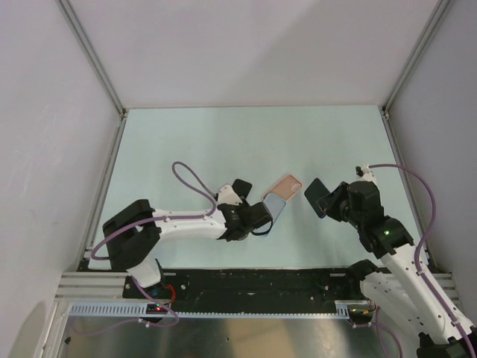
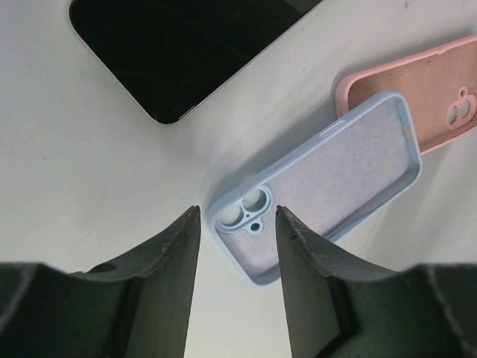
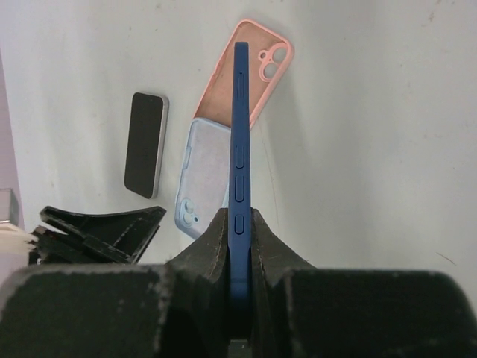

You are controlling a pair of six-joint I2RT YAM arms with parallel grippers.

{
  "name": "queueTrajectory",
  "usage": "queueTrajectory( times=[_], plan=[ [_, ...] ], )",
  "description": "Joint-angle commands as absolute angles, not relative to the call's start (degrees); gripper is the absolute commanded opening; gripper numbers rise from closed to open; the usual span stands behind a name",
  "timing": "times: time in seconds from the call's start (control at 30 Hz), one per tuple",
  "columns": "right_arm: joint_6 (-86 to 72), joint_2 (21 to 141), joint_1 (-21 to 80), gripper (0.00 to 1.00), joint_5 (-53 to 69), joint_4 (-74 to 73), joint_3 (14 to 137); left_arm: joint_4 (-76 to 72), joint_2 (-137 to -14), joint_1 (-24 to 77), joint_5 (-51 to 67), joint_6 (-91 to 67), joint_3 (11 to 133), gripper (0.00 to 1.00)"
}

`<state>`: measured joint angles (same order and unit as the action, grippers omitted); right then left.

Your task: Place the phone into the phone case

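Note:
The phone [image 2: 186,52] lies screen up, glossy black with a pale edge; it also shows in the right wrist view [image 3: 145,145] and the top view [image 1: 240,186]. The salmon-pink phone case [image 1: 289,183] lies open side up and empty [image 2: 417,89] [image 3: 221,86]. My left gripper [image 2: 237,216] is open and empty, low over the table, its tips at the camera corner of a light-blue case [image 2: 335,175]. My right gripper [image 3: 238,212] is shut on a dark phone-sized slab [image 3: 240,112] with a dark-blue edge and side buttons, held tilted above the table [image 1: 316,196].
The light-blue case [image 1: 274,207] is an empty shell, and one end of it overlaps an end of the pink case. The phone lies just left of both cases. White walls with metal posts [image 1: 93,56] enclose the table on three sides.

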<state>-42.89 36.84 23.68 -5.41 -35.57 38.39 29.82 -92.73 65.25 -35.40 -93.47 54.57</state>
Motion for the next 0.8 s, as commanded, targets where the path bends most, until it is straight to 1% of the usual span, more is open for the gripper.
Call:
queueTrajectory(
  times=[0.0,0.27,0.4,0.63,0.77],
  plan=[
    [-40.95,35.98,22.37,0.0,-1.03,-30.87,41.83,33.15,-95.29,66.55,-38.74,-99.38,56.96,0.49],
    [-40.81,34.95,21.86,0.0,-1.05,-31.93,41.84,34.1,-98.61,67.23,-38.29,-100.5,58.12,0.48],
    [-40.7,34.14,21.68,0.0,-1.13,-32.07,41.83,34.08,-100.23,67.24,-38.33,-98.78,59.49,0.44],
    [-41.04,34.4,21.53,0.0,-0.64,-31.74,41.83,34.15,-100.92,67.24,-36.39,-95.91,59.18,0.31],
    [-41.08,34.55,21.52,0.0,-0.69,-31.31,41.83,34.13,-100.12,67.24,-35.99,-95.62,57.1,0.2]
  ],
)
